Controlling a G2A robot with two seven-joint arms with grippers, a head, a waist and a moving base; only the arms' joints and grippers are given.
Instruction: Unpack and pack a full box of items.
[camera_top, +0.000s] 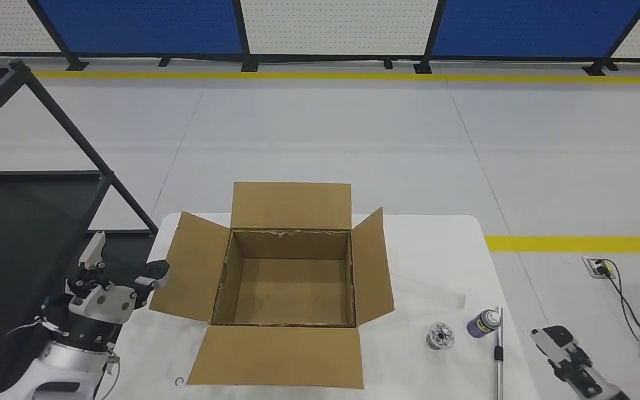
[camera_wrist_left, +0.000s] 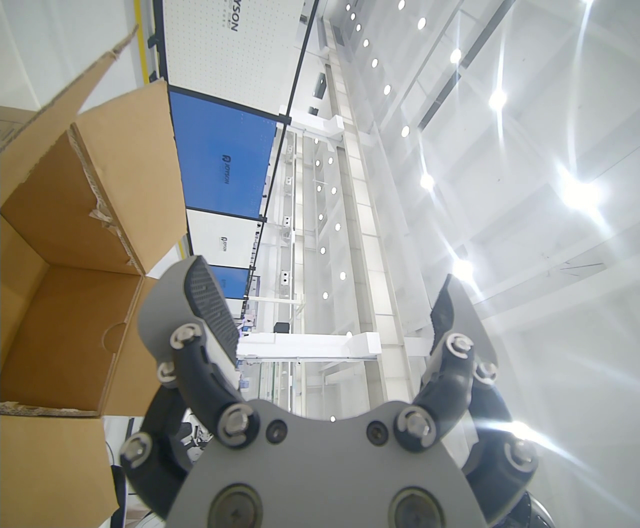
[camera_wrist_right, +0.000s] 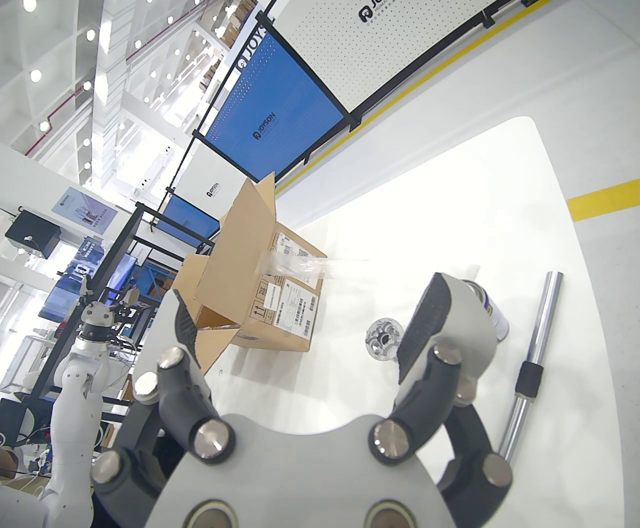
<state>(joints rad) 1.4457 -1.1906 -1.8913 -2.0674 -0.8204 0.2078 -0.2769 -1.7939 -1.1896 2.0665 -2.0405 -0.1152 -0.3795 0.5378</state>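
Note:
An open cardboard box (camera_top: 290, 290) stands mid-table with all flaps folded out and a bare brown floor inside; its flaps (camera_wrist_left: 100, 175) and its labelled side (camera_wrist_right: 280, 305) also show in the wrist views. To its right lie a small metal wheel-shaped part (camera_top: 439, 336) (camera_wrist_right: 382, 340), a spray can (camera_top: 484, 322) (camera_wrist_right: 492, 310) and a long metal rod (camera_top: 498, 355) (camera_wrist_right: 535, 360). My left gripper (camera_top: 120, 270) (camera_wrist_left: 325, 305) is open beside the box's left flap, pointing upward with nothing between its fingers. My right gripper (camera_top: 560, 345) (camera_wrist_right: 305, 310) is open at the table's right front corner, near the rod.
The white table (camera_top: 440, 250) has rounded corners and free room behind the small items. A dark metal frame (camera_top: 60, 190) stands off the table's left side. A clear strip of tape (camera_wrist_right: 320, 267) sticks out from the box flap.

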